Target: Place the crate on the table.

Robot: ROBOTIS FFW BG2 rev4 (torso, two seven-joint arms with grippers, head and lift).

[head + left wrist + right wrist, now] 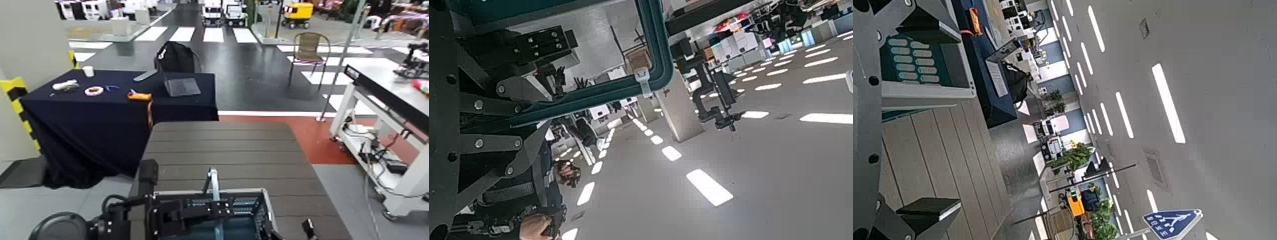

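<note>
The blue-grey crate [246, 203] sits at the near end of the dark brown slatted table [223, 147], with its teal handle [214, 185] upright. I cannot tell whether it rests on the slats or hangs just above them. My left gripper [172, 214] is at the crate's upright handle. The left wrist view shows the handle [657, 60] close by. My right gripper [309, 228] is at the crate's right side. In the right wrist view its fingers [928, 215] stand wide apart, with the crate's slotted wall [913, 62] beside one of them, above the slats [943, 150].
A navy-cloth table [96, 121] stands beyond on the left with a tape roll [94, 90], an orange tool [139, 96] and a dark pad [182, 86]. A white-framed workbench [383, 89] is at the right. A chair [309, 48] stands farther back.
</note>
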